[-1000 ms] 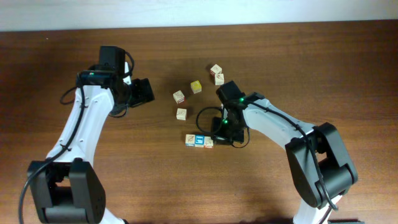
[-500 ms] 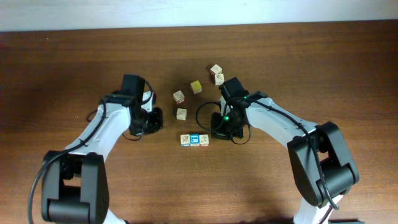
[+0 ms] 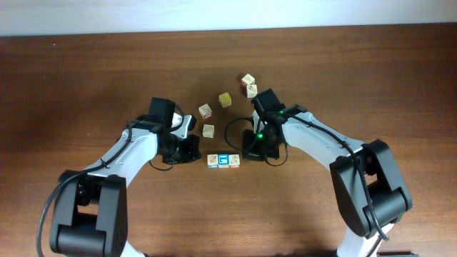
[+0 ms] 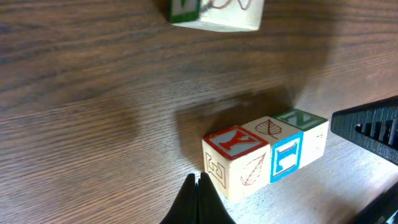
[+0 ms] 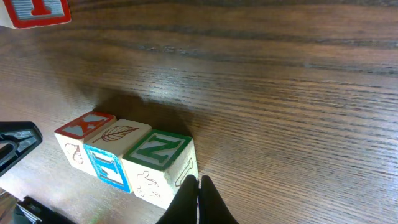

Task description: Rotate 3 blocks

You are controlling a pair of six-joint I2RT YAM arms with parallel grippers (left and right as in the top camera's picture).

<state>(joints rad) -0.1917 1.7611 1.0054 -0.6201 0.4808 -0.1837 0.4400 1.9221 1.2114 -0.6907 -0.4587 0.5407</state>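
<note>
Three blocks lie in a touching row: a red-edged one (image 3: 213, 161), a blue-framed one (image 3: 223, 160) and a third (image 3: 234, 160). The left wrist view shows them as red Y (image 4: 233, 158), blue I (image 4: 283, 152) and green N (image 4: 308, 124). My left gripper (image 3: 201, 156) (image 4: 199, 186) is shut and empty, its tips by the red block's outer end. My right gripper (image 3: 245, 155) (image 5: 199, 186) is shut and empty too, its tips against the outer end of the green block (image 5: 158, 162). The blue block (image 5: 109, 163) and red block (image 5: 81, 132) lie beyond it.
Several loose blocks lie behind the row: one (image 3: 208, 130) close by, others at the back (image 3: 205, 111), (image 3: 225, 99), (image 3: 248, 80), (image 3: 251, 90). The left wrist view shows a block (image 4: 214, 12) at its top edge and the right wrist view another (image 5: 34, 11).
My left arm swung in from the far left to the row's left end and its gripper shut. The row slid slightly left. The right gripper barely moved.
</note>
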